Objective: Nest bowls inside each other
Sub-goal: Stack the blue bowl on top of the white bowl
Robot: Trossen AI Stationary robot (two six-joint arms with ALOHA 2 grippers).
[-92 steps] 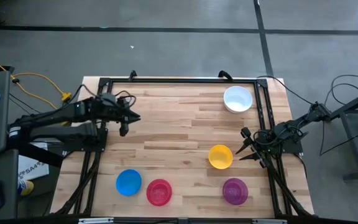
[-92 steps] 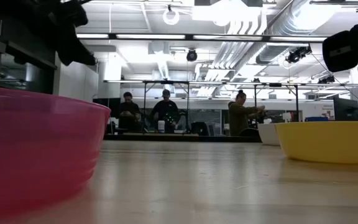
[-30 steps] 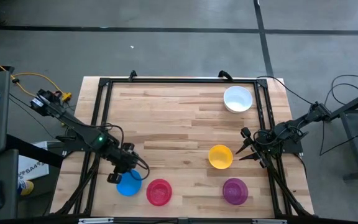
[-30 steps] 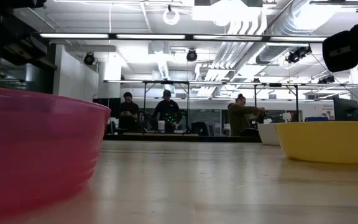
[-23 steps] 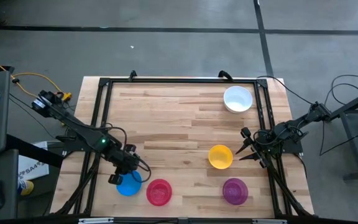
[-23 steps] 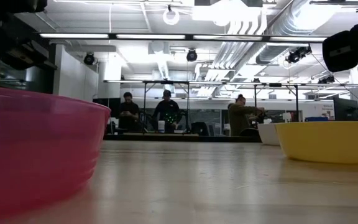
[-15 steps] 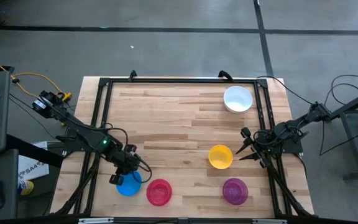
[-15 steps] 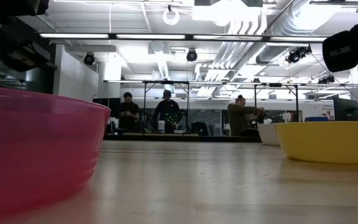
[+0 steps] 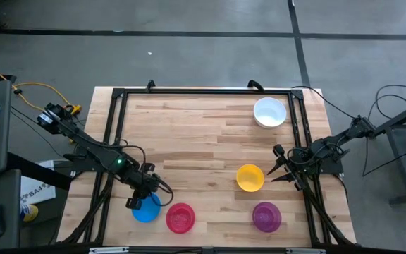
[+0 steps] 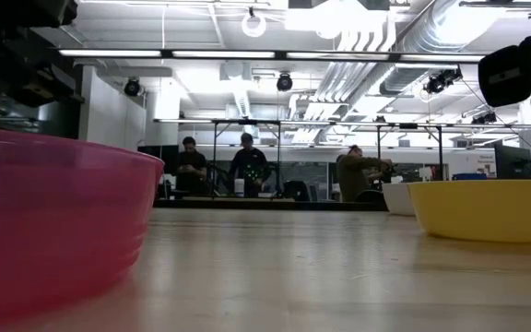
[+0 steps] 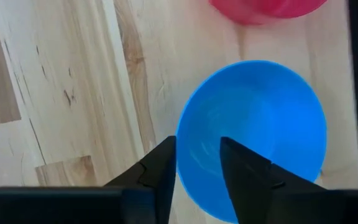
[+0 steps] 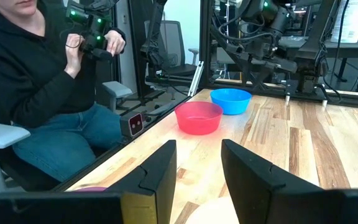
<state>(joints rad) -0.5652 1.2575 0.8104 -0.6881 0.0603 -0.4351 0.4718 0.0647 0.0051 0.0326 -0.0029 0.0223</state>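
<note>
Five bowls stand on their bases on the wooden table: blue (image 9: pixel 145 209), red (image 9: pixel 180 218) and purple (image 9: pixel 266 216) along the near edge, yellow (image 9: pixel 250 177) at mid right, white (image 9: pixel 269 112) at the far right. My left gripper (image 9: pixel 141 200) points steeply down over the blue bowl's far-left rim and is open. In the left wrist view one finger (image 11: pixel 164 167) stands outside the rim (image 11: pixel 180 146) and the other (image 11: pixel 243 173) over the bowl's hollow; whether they touch it I cannot tell. My right gripper (image 9: pixel 279 169) waits open at the right edge, beside the yellow bowl.
A black frame (image 9: pixel 203 92) runs along the table's far and side edges. The middle and far left of the table are bare wood (image 9: pixel 189 134). A seated person (image 12: pixel 36 81) holding a controller shows beyond the table's near edge in the right wrist view.
My left arm has swung from the table's far left toward the near edge and down to the blue bowl. Over the last second it has hardly moved there. No bowl has shifted.
</note>
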